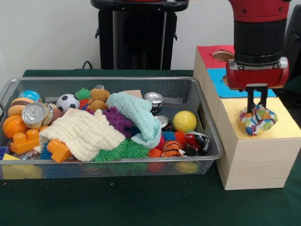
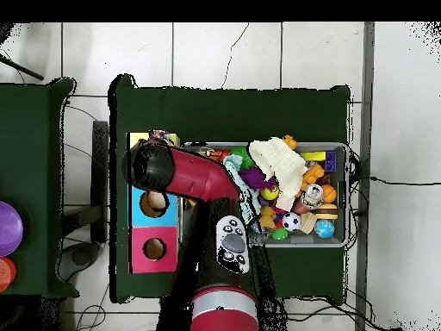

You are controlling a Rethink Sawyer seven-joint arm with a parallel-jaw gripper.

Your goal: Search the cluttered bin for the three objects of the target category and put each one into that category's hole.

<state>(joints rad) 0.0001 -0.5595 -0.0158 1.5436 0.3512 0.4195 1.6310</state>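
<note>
Right, front view first: the red and black arm [image 1: 259, 33] drops straight down from the top right, wrist vertical, and its tool [image 1: 257, 110] sits over the yellow-faced box [image 1: 256, 141]. The two dark fingers [image 1: 250, 101] point down and pinch the top of a crumpled white cloth with coloured dots. The cloth rests on or just above the yellow face; I can't tell which, and the hole itself is hidden here. Behind that box the blue face [image 1: 217, 80] and the red-faced box [image 1: 211, 54] line up toward the wall, the red one's hole showing. Left of the boxes the wire mesh bin [image 1: 47, 84] sits on the green table [image 1: 141, 202], packed with a cream knitted cloth [image 1: 84, 134], a mint knitted cloth [image 1: 136, 115], a purple spiky ball [image 1: 117, 120], a green spiky ball [image 1: 129, 150], a yellow ball [image 1: 184, 121], a small soccer ball [image 1: 67, 102], cans and orange blocks. No other dotted cloth is clearly visible in the clutter.

Overhead view: the arm [image 2: 185, 172] reaches from the base [image 2: 222, 310] at the bottom up and left, elbow bent, its black end [image 2: 148, 164] covering the yellow box. The dotted cloth [image 2: 158, 135] just peeks out beside it. The blue box [image 2: 155, 204] and red box [image 2: 154, 249] show their holes open. The bin [image 2: 344, 198] lies to the right.
</note>
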